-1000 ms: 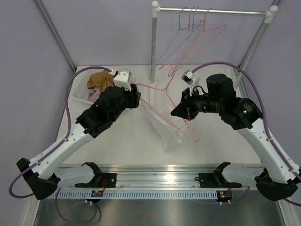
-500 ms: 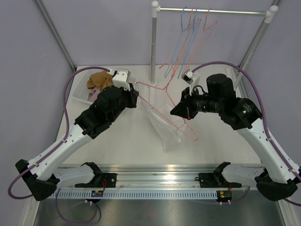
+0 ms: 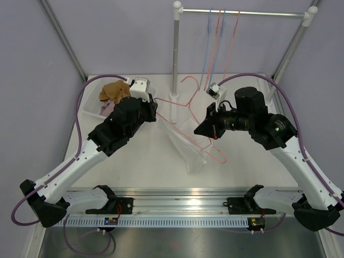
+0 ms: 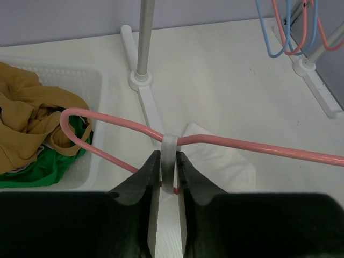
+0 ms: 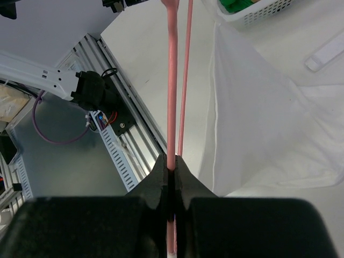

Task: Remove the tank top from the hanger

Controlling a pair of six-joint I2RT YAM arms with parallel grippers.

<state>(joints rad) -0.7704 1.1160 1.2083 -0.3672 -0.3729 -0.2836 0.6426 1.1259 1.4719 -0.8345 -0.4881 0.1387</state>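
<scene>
From above, you see the white tank top (image 3: 188, 148) hanging on the pink hanger (image 3: 173, 100), between both arms. In the left wrist view, your left gripper (image 4: 167, 161) pinches its strap (looped over the wire). In the right wrist view, the right gripper (image 5: 171, 164) is clamped on the hanger.

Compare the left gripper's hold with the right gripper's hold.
The left gripper pinches the white strap of the tank top where it loops over the pink hanger; the right gripper clamps the hanger's bare wire. The left gripper works by the hanger's rounded end near the basket of clothes; the right gripper holds the other side, beside the hanging fabric. Both are closed on something.
</scene>
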